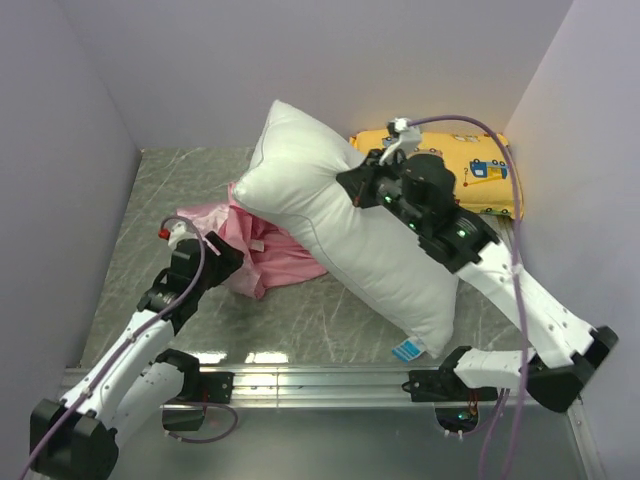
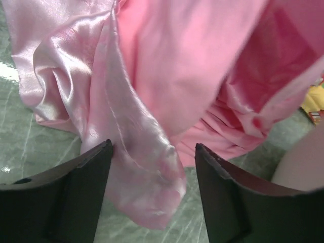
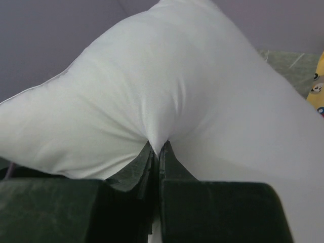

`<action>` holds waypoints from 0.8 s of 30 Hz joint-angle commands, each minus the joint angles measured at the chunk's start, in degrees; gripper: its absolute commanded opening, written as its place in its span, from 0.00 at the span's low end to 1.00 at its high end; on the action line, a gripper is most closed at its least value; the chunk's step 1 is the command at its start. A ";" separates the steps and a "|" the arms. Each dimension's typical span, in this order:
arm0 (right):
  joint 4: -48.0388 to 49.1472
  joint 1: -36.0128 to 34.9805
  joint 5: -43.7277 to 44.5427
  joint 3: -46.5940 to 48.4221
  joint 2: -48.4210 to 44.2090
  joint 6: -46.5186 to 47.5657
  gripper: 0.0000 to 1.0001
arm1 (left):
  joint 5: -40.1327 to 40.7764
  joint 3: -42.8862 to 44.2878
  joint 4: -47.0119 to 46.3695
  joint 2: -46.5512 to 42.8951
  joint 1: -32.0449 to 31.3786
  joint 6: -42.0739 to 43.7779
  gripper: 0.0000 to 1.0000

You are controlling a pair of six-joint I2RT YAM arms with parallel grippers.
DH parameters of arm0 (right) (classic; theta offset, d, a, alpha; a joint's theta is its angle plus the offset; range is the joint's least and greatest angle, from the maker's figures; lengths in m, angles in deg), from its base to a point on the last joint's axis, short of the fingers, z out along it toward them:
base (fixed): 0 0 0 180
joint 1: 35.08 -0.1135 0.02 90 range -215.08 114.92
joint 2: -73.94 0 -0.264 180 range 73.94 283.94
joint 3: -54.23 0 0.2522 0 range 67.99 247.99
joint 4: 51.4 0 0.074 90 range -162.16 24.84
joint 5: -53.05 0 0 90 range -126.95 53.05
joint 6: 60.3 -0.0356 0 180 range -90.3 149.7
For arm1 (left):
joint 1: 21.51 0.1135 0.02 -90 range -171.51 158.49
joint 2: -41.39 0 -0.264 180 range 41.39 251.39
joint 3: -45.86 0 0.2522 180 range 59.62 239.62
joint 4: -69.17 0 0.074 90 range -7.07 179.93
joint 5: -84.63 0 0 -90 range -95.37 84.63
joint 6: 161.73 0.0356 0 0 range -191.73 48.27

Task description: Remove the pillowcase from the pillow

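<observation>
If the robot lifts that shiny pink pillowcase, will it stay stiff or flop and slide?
Probably floppy: the pillowcase lies crumpled in soft, drooping folds. Likely slippery too, since its satin surface gleams and looks very smooth. It seems thin, so it is probably light for its size.

Pillowcase [image 1: 270, 255]: glossy pink satin, paler silvery-pink where folds catch the light (any woven motif is too faint to make out). Pillow [image 1: 370, 250]: plain white, bearing a blue-and-white tag [image 1: 406, 350]. Second pillow [image 1: 480, 165]: yellow, printed with cartoon vehicles. Worktop [image 1: 190, 180]: grey-green, marbled with pale veins.
</observation>
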 commanded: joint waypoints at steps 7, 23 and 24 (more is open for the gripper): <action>22.16 -3.76 3.63 -1.18 16.08 -2.81 0.00 | 1.76 10.62 11.35 -8.96 -0.17 5.20 0.75; 23.15 -6.75 1.61 -11.57 17.71 -10.47 0.54 | 1.40 22.31 6.53 -5.97 -0.17 18.39 0.81; 20.44 -6.67 1.70 -10.78 16.11 -10.11 0.64 | 1.67 22.40 6.44 -5.98 -0.17 18.57 0.82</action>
